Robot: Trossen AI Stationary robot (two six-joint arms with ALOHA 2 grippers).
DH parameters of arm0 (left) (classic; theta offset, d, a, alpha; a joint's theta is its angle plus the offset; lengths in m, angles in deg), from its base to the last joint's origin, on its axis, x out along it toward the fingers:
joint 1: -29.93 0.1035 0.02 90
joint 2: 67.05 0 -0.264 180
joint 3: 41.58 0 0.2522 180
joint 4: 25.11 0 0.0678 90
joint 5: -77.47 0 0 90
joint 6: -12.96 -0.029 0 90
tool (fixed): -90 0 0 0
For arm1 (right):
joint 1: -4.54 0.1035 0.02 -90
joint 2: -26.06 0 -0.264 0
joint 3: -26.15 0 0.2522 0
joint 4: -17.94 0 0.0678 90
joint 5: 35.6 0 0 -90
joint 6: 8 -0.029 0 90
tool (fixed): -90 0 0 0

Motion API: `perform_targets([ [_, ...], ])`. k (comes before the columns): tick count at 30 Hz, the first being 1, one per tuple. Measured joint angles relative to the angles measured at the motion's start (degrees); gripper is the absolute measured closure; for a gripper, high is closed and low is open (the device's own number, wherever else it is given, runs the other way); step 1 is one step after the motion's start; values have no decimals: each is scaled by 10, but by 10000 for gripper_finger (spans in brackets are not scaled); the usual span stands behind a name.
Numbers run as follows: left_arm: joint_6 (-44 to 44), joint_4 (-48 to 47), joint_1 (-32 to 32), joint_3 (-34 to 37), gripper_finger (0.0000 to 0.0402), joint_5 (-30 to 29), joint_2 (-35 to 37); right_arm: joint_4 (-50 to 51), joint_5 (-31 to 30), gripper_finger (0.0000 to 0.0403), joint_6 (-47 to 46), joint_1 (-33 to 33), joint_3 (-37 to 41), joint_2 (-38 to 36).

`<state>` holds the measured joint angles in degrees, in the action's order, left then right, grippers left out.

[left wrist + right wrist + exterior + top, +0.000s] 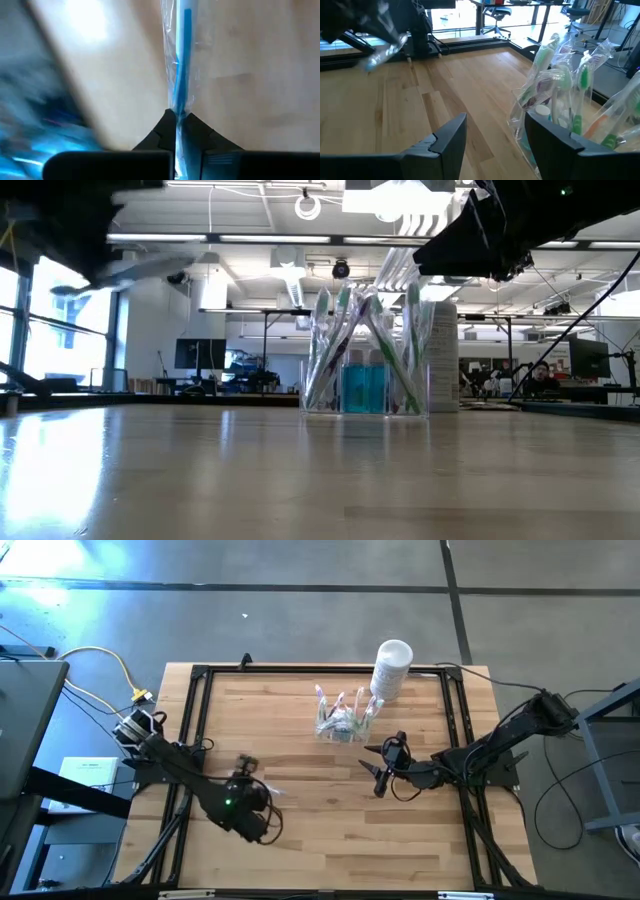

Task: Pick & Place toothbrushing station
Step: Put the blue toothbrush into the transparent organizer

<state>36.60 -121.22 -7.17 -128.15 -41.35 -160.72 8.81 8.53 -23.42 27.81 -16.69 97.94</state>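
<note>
The toothbrushing station (340, 720) is a clear plastic holder standing on the table's far middle, with several wrapped toothbrushes upright in it. It also shows in the low view (365, 385) and the right wrist view (560, 105). My left gripper (258, 812) is over the near left of the table, shut on a blue toothbrush in clear wrap (181, 60). My right gripper (378, 776) is open and empty, a little nearer than the holder and to its right, with its fingers (447, 137) apart. My left gripper pinches the wrapped toothbrush between its two fingertips, at one end of the wrap (178, 114). The toothbrush runs on straight ahead of the fingers, along their line. It is lifted clear of the table, as the right wrist view (385, 47) shows.
A white cylindrical container (392, 668) stands at the far edge, just right of the holder. A black frame (200, 675) runs round the wooden table top. Yellow cables and a small device (135, 720) lie off the table's left edge.
</note>
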Motion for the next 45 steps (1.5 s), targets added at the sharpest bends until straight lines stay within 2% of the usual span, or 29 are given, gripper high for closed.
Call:
perform_targets([
  [4, -223, -17, 0, -54, 400, -174, -30, 0, 14, 210, 0, 0, 0, 0],
  [9, -523, -8, 37, -53, 400, -424, -67, 3, 38, 210, 0, 0, 0, 0],
  [12, -598, 13, 91, -45, 400, -534, -76, 4, 54, 210, -1, 0, 0, 0],
  [16, -611, 17, 175, -42, 400, -603, -85, 5, 60, 210, -18, 0, 0, 0],
  [19, -636, 27, 228, -42, 400, -613, -86, 13, 60, 210, -27, 0, 0, 0],
  [27, -726, 165, 313, -42, 400, -612, -86, 21, 60, 210, -30, 0, 0, 0],
  [35, -754, 242, 327, -42, 400, -600, -100, 26, 60, 210, -43, 0, 0, 0],
  [45, -915, 431, 326, -44, 401, -534, -132, 30, 60, 210, -41, 0, 0, 0],
])
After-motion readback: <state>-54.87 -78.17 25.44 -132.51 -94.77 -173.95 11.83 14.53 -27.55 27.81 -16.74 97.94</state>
